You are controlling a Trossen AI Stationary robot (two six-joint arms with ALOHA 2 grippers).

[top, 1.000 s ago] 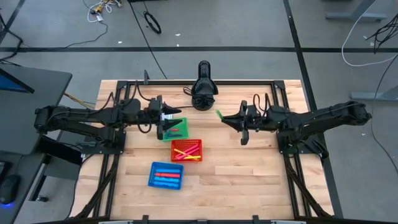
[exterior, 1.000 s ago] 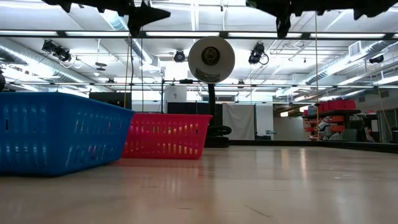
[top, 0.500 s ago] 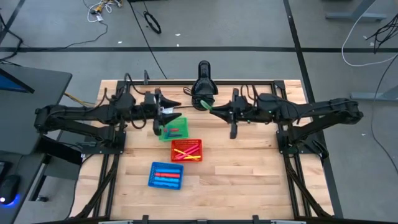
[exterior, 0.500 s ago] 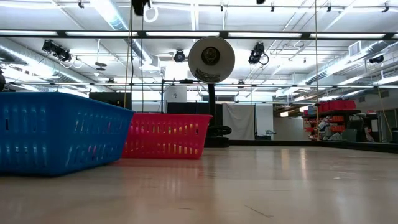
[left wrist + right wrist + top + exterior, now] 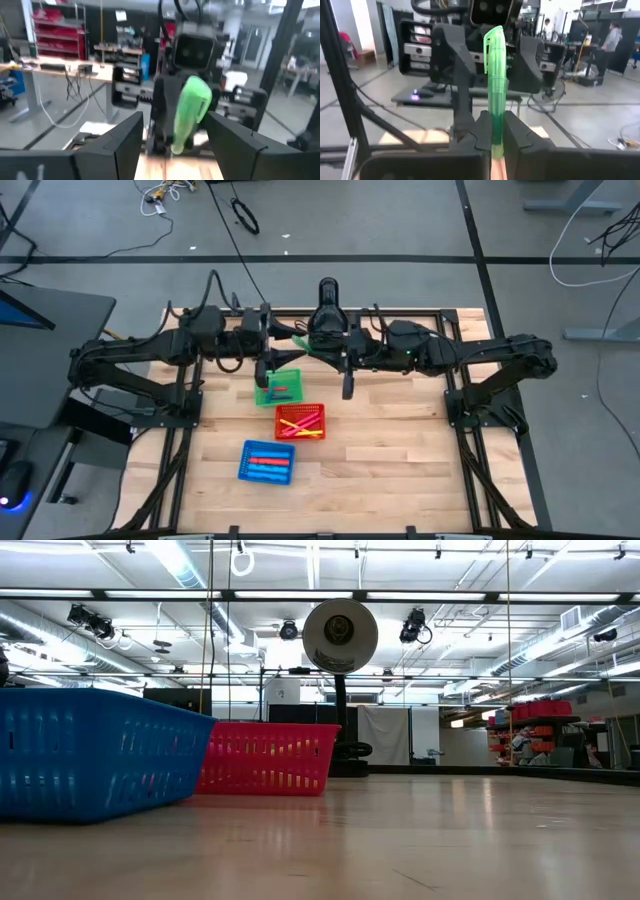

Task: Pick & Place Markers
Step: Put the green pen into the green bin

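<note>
A green marker (image 5: 494, 85) is held high above the table's far middle, with my right gripper (image 5: 494, 122) shut on it. Its capped free end (image 5: 492, 37) points at my left gripper (image 5: 174, 119), which faces it, level and open. In the left wrist view the green marker (image 5: 191, 111) shows between my left fingers; I cannot tell whether it reaches in between them, and no touch shows. In the high view my left gripper (image 5: 295, 340) and my right gripper (image 5: 322, 350) nearly meet, the marker (image 5: 307, 343) between them. My right gripper pinches the green marker's rear end (image 5: 495, 131) between its two fingers (image 5: 481, 129). The fingers are level and come from the table's right, lying along the marker. Most of the marker sticks out past the fingertips toward my left gripper, well clear of the table.
A green basket (image 5: 270, 392), a red basket (image 5: 300, 421) and a blue basket (image 5: 267, 462) hold more markers on the table's left half. A black camera stand (image 5: 327, 315) rises at the far edge, just behind the grippers. The table's right half (image 5: 400, 450) is bare wood.
Both arms have risen and drawn together over the table's far middle. My right gripper has carried the green marker toward the table's left and rolled. My left gripper has lifted away from above the green basket, staying open. Both have left the top of the low view.
</note>
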